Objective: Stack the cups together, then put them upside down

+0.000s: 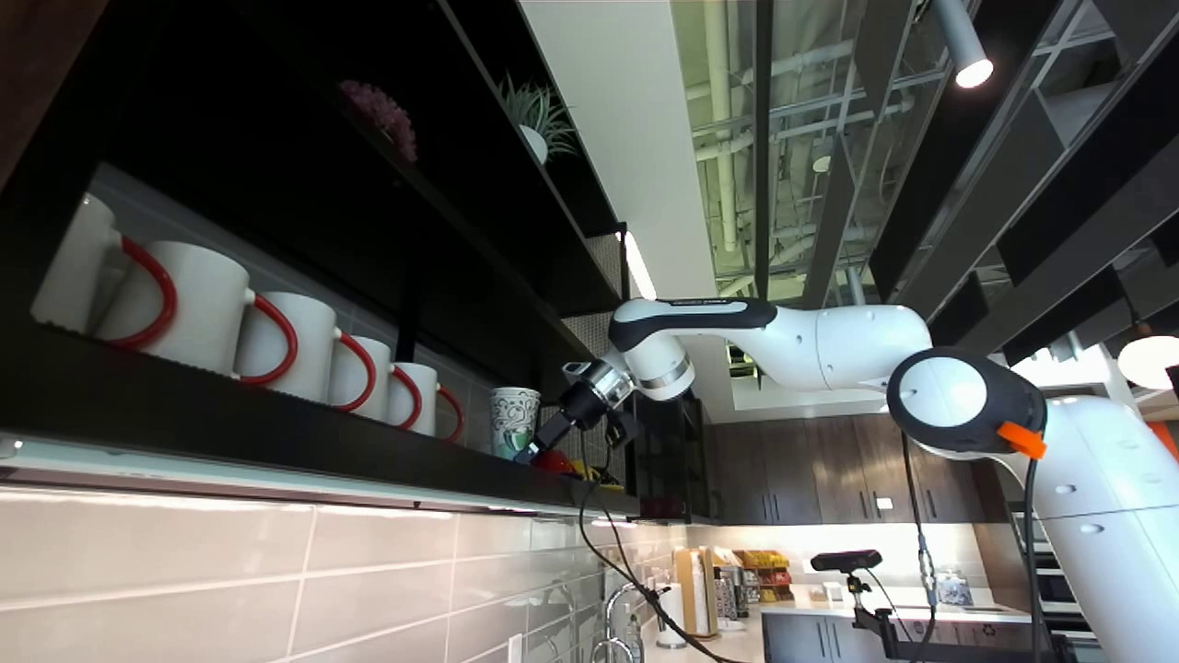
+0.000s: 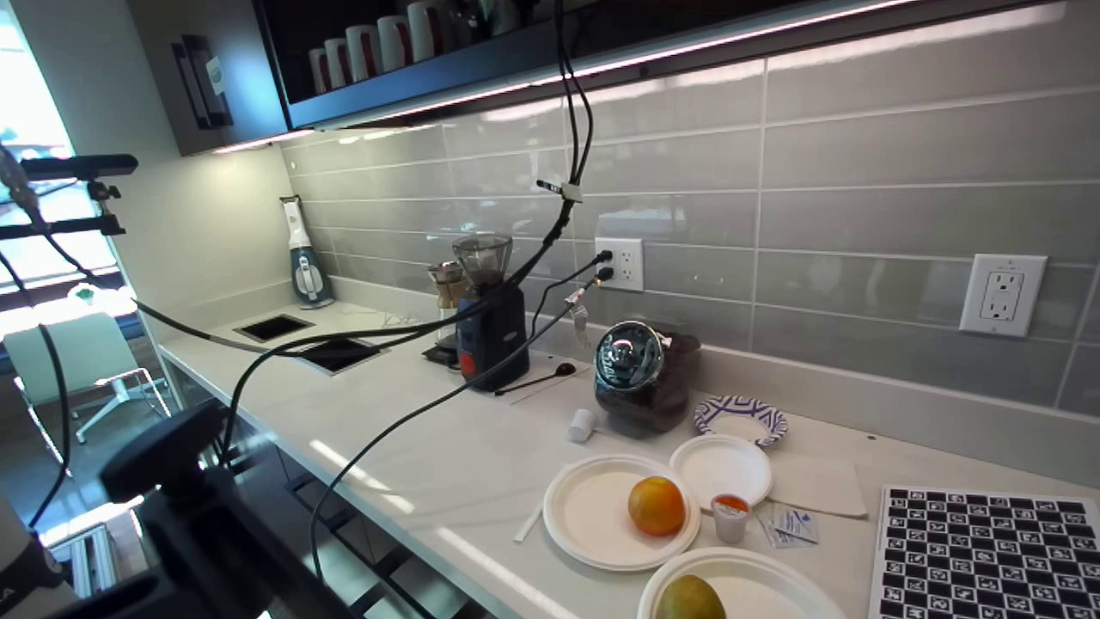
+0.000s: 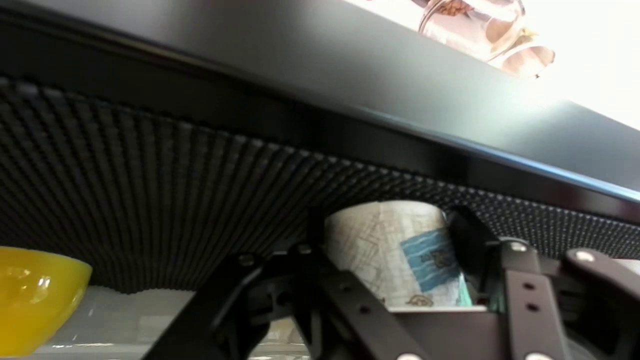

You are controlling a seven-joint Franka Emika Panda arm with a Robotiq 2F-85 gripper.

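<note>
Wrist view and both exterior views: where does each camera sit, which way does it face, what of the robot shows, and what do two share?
An exterior view: just below the shelf, tilted up along the mugs; arm and gripper show.
An exterior view: over the counter, facing down along it, plates near; a dark shape at lower left may be robot.
Wrist view: on the wrist, looking along the fingers to a cup between them.
Shared: both exterior views show the mugs.
</note>
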